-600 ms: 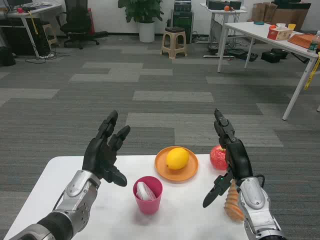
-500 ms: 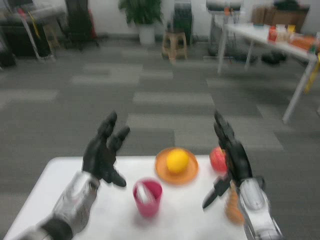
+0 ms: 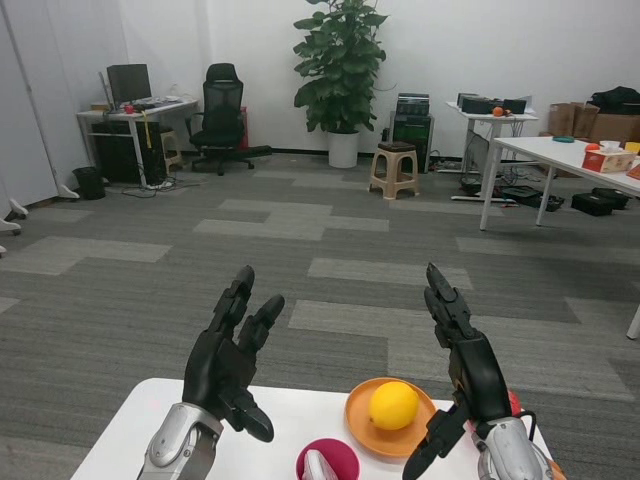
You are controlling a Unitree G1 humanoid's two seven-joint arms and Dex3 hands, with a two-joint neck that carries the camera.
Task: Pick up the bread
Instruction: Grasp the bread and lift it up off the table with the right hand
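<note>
My left hand [image 3: 228, 365] and right hand [image 3: 462, 375] hover spread and empty above the white table [image 3: 270, 420], the bread now out of sight beneath my right forearm, so reaching blind I could bump the lemon [image 3: 394, 405] on its orange plate [image 3: 362, 427].

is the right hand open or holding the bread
Open: the right hand is raised above the table, fingers apart, holding nothing.
</note>
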